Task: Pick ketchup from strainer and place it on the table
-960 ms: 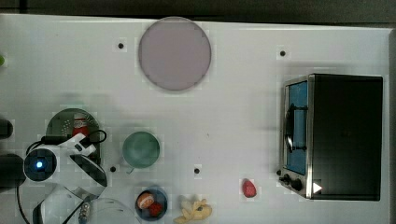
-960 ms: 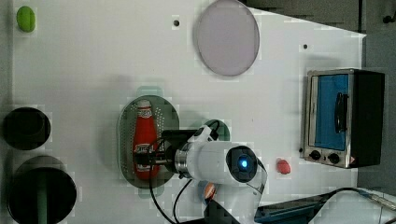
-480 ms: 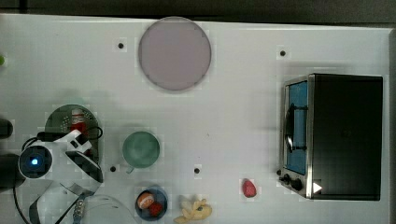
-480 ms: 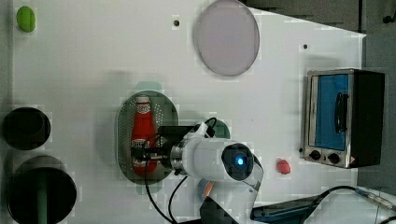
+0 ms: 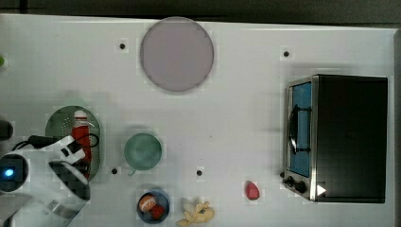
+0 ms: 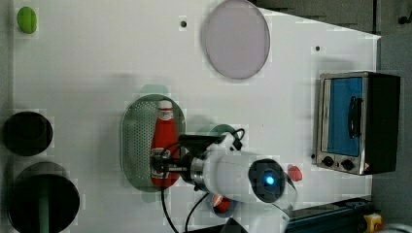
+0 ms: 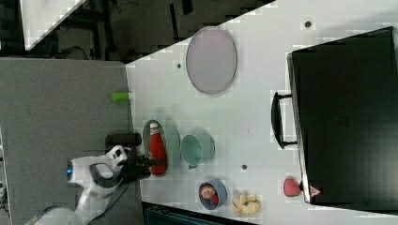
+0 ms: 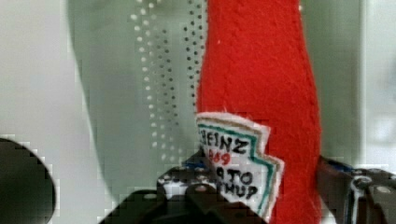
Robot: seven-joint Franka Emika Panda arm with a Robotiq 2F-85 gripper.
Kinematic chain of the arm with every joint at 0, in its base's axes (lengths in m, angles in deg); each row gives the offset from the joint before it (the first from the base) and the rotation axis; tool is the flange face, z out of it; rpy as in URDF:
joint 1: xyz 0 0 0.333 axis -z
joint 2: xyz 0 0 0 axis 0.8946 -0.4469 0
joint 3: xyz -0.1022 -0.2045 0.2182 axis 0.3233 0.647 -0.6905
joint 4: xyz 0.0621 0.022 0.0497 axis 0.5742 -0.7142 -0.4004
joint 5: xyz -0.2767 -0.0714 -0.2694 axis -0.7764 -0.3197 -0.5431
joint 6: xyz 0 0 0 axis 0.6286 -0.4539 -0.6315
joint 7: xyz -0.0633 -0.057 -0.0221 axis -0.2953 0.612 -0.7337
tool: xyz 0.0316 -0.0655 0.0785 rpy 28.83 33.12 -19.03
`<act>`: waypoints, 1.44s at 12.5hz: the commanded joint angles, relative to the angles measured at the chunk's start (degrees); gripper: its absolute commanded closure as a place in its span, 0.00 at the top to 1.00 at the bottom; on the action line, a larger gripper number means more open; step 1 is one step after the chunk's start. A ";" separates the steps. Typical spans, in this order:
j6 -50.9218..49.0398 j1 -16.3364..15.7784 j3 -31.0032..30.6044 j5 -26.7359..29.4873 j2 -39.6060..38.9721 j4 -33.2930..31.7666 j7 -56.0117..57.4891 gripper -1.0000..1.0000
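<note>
The red ketchup (image 6: 164,136) bottle with its white cap is held lengthwise over the pale green strainer (image 6: 136,141), on the white table (image 5: 236,118) at the top view's left. My gripper (image 6: 160,166) hangs low over the bottle's base end, closed on it. In the wrist view the ketchup (image 8: 261,70) runs between my dark fingers (image 8: 187,193), its label right at them, with the strainer (image 8: 121,70) holes beneath. From above, the arm covers the lower end of the ketchup (image 5: 82,132) and strainer (image 5: 59,123).
A green cup (image 5: 143,151) stands just right of the strainer in the top view. A grey-lilac plate (image 5: 176,54), a toaster oven (image 5: 338,137), a blue bowl (image 5: 152,205), a red fruit (image 5: 252,190) and a yellow toy (image 5: 196,213) sit farther off.
The arm has slid toward the top view's left, bringing the gripper over the ketchup's base end. The bottle has been lifted; the strainer has stayed put.
</note>
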 commanded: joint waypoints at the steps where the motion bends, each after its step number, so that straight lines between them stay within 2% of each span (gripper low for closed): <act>1: -7.16 1.98 -1.91 7.92 8.20 3.33 -0.15 0.61; 4: -16.62 4.13 -0.92 13.83 13.30 7.09 10.26 0.61; 9: -28.27 8.19 4.79 14.67 16.87 14.53 21.03 0.61; 15: -29.18 11.22 15.59 14.61 17.28 18.24 24.45 0.61; 18: -29.18 12.35 22.01 14.44 17.29 18.12 31.11 0.61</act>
